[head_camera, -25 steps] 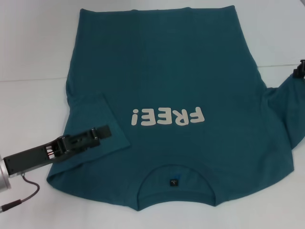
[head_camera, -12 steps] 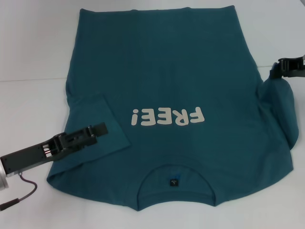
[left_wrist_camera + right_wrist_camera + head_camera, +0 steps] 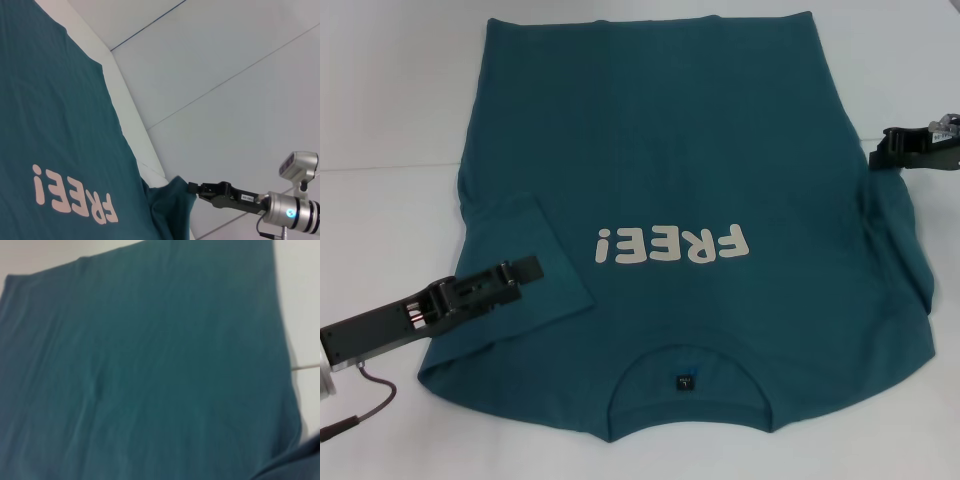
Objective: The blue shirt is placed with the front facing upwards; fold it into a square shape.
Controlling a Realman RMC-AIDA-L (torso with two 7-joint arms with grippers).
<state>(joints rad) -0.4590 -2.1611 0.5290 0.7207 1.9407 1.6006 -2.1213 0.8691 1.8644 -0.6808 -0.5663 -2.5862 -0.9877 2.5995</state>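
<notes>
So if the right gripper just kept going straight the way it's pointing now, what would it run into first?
The right gripper points inward across the blue shirt, holding its right sleeve edge. Going straight on, it would likely run down into the shirt on the table; nothing else shows in that line, though its height is unclear.

White "FREE!" print on blue shirt (image 3: pixel 660 150) chest; neck label unreadable.

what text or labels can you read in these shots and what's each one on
"FREE!" – white print on the chest of the blue shirt, upside down in the head view; also seen in the left wrist view.
Small dark neck label inside the collar: a faint mark, too small to read.
White sticker on the right arm near its pincer: print too small to read.
Nothing else readable.
</notes>
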